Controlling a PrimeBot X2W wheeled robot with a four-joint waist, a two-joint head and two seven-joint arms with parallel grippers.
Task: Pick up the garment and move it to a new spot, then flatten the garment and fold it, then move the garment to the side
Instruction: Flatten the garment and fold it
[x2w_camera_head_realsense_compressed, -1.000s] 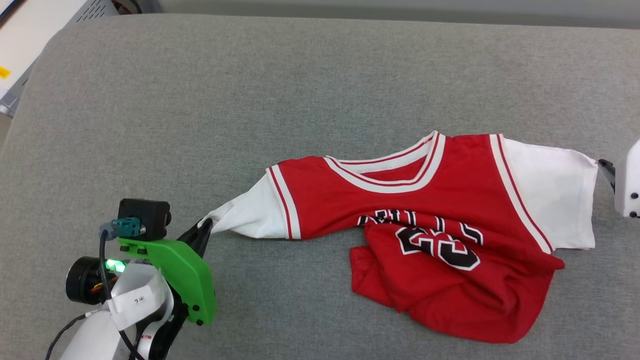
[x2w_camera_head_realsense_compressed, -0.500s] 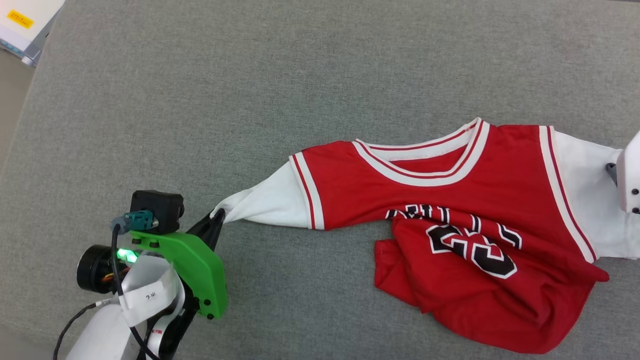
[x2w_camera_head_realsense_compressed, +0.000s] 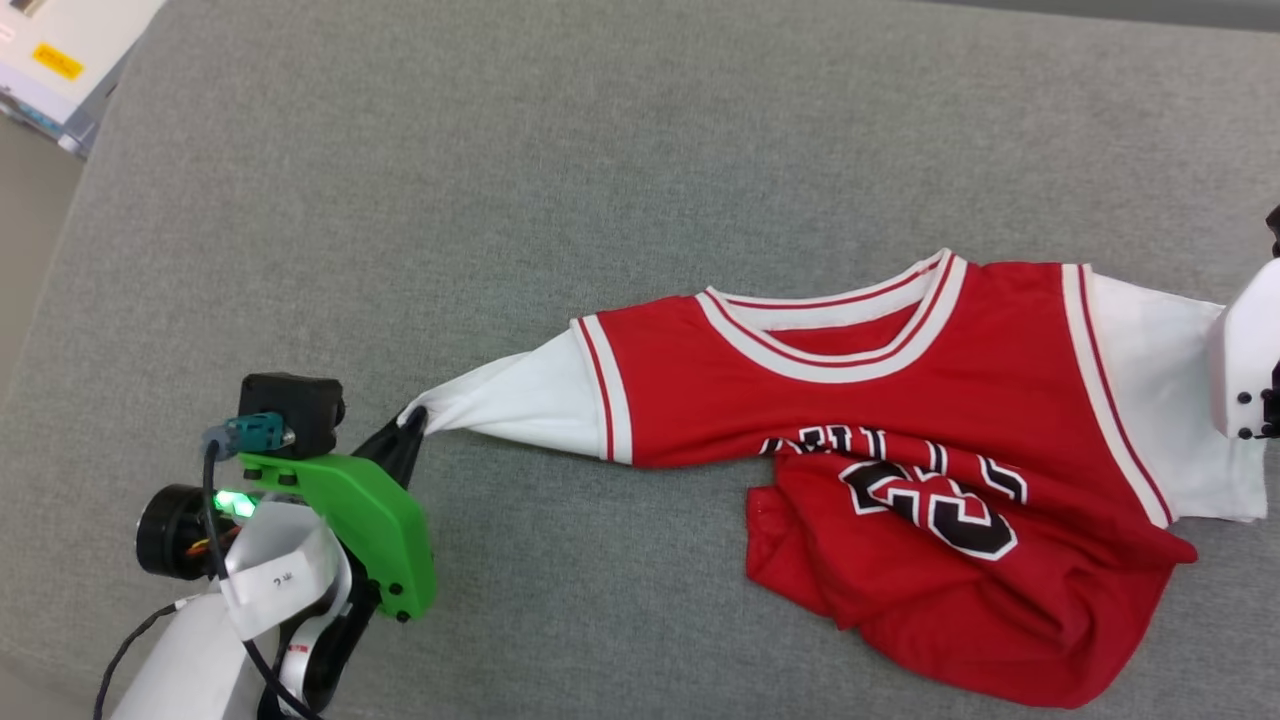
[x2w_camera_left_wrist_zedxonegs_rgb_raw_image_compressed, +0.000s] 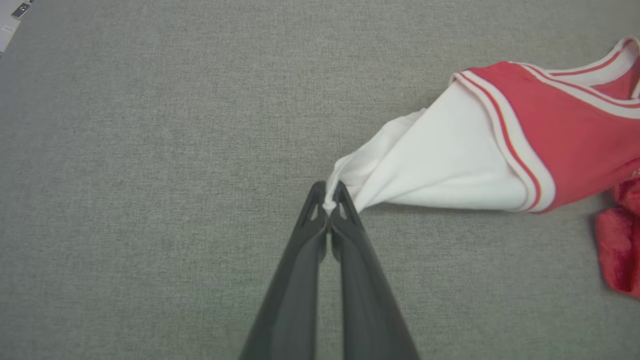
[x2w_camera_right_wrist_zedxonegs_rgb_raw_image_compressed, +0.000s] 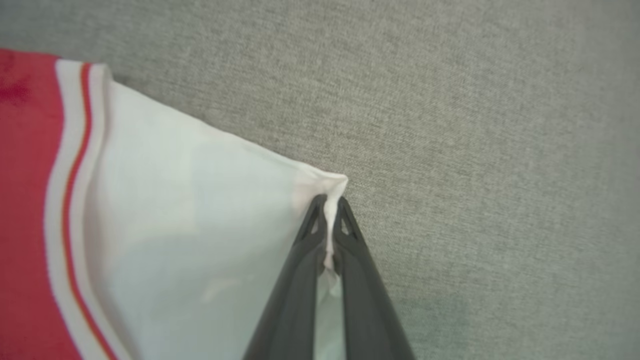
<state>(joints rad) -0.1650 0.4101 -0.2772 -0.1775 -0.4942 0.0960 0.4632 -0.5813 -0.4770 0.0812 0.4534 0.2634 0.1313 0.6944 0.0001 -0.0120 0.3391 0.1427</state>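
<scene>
Garment (x2w_camera_head_realsense_compressed: 880, 410) red, rumpled | left fingers (x2w_camera_left_wrist_zedxonegs_rgb_raw_image_compressed: 300, 270) clamp white sleeve | right fingers (x2w_camera_right_wrist_zedxonegs_rgb_raw_image_compressed: 297, 290) clamp other

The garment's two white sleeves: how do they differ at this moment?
The left-side sleeve is drawn into a narrow taper; the right-side sleeve lies broad and flat. The left-side sleeve bunches to a point at the left gripper; the right-side sleeve is pinched by one corner in the right gripper. Both are white and clamped in shut jaws.
</scene>
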